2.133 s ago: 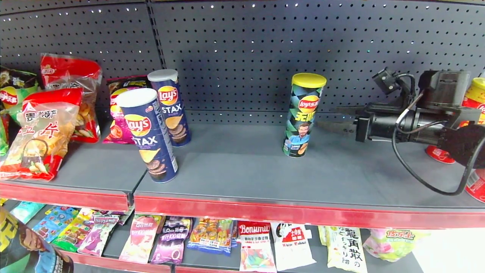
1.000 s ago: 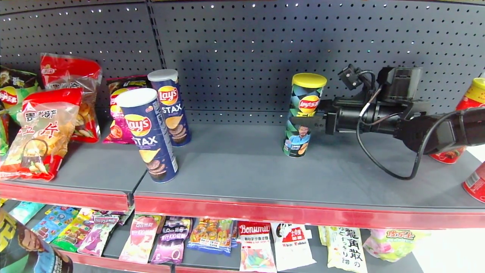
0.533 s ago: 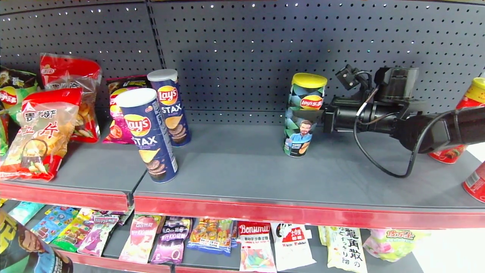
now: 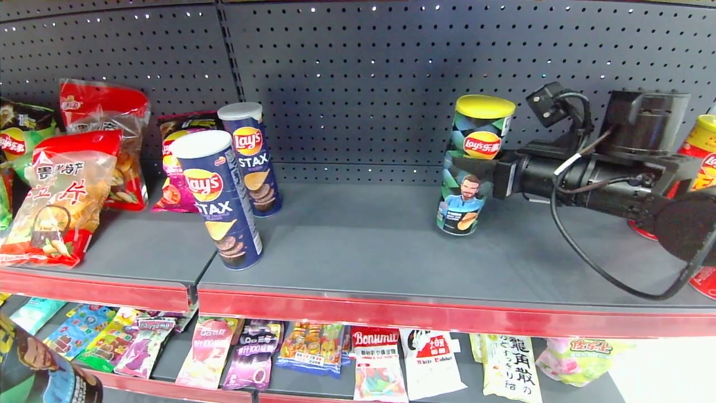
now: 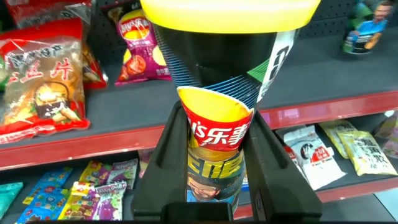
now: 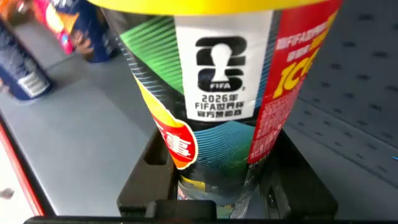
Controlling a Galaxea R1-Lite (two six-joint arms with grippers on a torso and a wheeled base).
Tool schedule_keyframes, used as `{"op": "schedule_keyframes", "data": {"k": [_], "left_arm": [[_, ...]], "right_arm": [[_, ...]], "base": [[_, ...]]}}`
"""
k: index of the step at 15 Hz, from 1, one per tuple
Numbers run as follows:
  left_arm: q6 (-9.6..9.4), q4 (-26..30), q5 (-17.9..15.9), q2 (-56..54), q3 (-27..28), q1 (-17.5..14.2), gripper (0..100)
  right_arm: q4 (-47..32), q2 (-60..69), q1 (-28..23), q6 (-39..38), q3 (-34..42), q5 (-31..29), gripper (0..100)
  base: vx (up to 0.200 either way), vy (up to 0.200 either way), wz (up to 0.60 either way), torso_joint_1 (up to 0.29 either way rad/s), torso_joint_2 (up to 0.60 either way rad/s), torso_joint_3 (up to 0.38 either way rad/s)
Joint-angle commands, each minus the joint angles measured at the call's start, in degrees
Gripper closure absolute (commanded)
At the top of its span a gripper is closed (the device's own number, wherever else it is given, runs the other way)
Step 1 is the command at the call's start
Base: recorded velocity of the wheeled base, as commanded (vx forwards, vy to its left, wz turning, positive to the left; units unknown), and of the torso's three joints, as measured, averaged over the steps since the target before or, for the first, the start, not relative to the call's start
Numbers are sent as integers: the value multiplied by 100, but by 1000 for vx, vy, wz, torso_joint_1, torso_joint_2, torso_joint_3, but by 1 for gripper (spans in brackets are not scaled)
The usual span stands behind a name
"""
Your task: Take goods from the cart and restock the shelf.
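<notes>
Grey shelf (image 4: 363, 252), yellow-lidded green chip can (image 4: 470, 196) clamped in right jaws, left jaws gripping second can (image 5: 217, 68)

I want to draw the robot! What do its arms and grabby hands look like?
The right arm is a black tube with a grey boxy block on top, a little black camera on a bracket, and a black cable looping underneath. The right gripper and left gripper each have two flat, black fingers.

A yellow-lidded, green-patterned chip can (image 4: 480, 137), gripped at mid-height, leans slightly, right of the shelf's (image 4: 347, 246) middle. A matching can (image 5: 217, 81) is held before the shelf's left front edge.
</notes>
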State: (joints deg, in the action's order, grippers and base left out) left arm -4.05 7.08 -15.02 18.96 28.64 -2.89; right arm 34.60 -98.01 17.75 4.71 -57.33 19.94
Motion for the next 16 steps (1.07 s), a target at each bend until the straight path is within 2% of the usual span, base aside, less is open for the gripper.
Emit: {"op": "schedule_keyframes", "data": {"k": [1,5,10,16], "left_arm": [[0,4,-1,-6,46,-1,100],[-8,12,-1,-15,46,-1,100],[-8,4,-1,-15,72,-1,100],[-8,12,-10,-15,46,-1,100]], "right_arm": [[548,564,88,-93,794,-245,100],[680,1065,484,-119,1690,-210,100],[680,1074,756,-119,1805,-210,100],[680,898,783,-110,1840,-210,100]], "base": [[0,0,0,0,0,0],[0,0,0,0,0,0],[0,0,0,0,0,0],[0,0,0,0,0,0]]}}
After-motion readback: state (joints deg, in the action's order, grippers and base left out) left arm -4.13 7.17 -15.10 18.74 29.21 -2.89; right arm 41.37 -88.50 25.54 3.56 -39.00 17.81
